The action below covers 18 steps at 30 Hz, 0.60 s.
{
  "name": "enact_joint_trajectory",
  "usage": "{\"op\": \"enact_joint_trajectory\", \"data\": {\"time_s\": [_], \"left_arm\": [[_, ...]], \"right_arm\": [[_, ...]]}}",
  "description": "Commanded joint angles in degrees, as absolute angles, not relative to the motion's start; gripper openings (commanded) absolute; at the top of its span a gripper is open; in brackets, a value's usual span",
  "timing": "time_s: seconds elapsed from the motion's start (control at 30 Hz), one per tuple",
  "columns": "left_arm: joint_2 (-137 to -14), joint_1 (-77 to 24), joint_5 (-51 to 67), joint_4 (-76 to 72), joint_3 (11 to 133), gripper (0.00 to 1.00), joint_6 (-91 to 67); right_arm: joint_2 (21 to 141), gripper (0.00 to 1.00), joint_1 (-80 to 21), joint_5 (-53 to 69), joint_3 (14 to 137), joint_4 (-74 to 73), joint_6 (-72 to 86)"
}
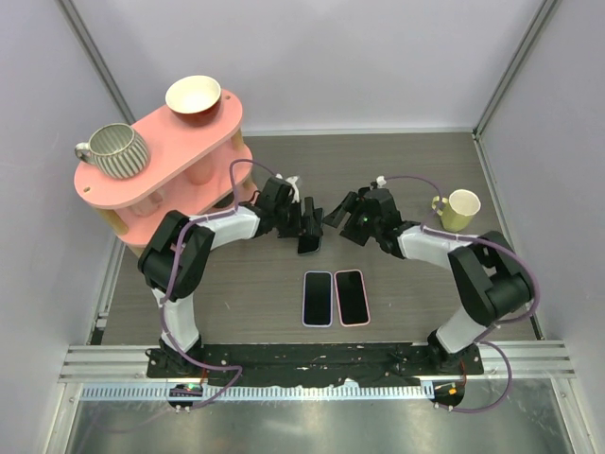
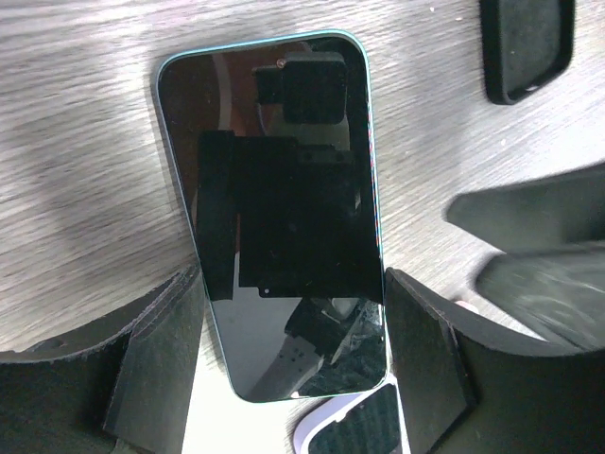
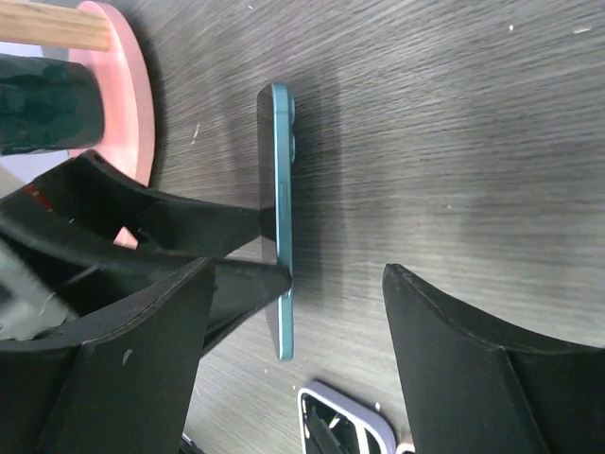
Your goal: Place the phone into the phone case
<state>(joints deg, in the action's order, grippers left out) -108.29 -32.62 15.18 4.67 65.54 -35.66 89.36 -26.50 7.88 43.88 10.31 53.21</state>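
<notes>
A teal-edged phone (image 2: 274,208) with a dark glass screen is held off the table, my left gripper (image 2: 293,350) shut on its two long edges near the lower end. In the top view the phone (image 1: 308,244) hangs between both arms, tilted. My right gripper (image 3: 293,359) stands open astride the phone (image 3: 281,218), seen edge-on; its right finger (image 3: 482,369) is well clear of the phone's back. A lilac phone case (image 1: 318,298) and a pink one (image 1: 351,296) lie side by side on the table nearer the bases. The lilac case (image 3: 345,421) shows below the phone.
A pink two-tier stand (image 1: 151,175) at the back left carries a striped mug (image 1: 115,149) and a bowl (image 1: 194,96). A yellow cup (image 1: 460,208) stands at the right. White walls enclose the table.
</notes>
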Motion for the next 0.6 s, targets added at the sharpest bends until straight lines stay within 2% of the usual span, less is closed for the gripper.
{"op": "enact_joint_trajectory", "data": {"time_s": [0.0, 0.13, 0.43, 0.53, 0.57], "left_arm": [[-107.23, -33.05, 20.30, 1.67, 63.20, 0.40, -37.62], [-107.05, -32.96, 21.35, 0.26, 62.40, 0.40, -37.79], [-106.61, -33.05, 22.68, 0.35, 61.96, 0.38, -37.88], [-105.91, -33.05, 22.68, 0.26, 62.23, 0.38, -37.71], [-105.56, -33.05, 22.76, 0.26, 62.31, 0.38, -37.71]], "right_arm": [[94.82, 0.76, -26.46, 11.25, 46.93, 17.31, 54.40], [98.34, 0.73, -26.46, 10.81, 48.16, 18.19, 54.14], [104.23, 0.59, -26.46, 13.27, 51.59, 21.35, 54.93], [105.38, 0.51, -26.46, 14.32, 52.21, 22.23, 55.81], [105.64, 0.44, -26.46, 14.67, 52.29, 22.67, 55.90]]}}
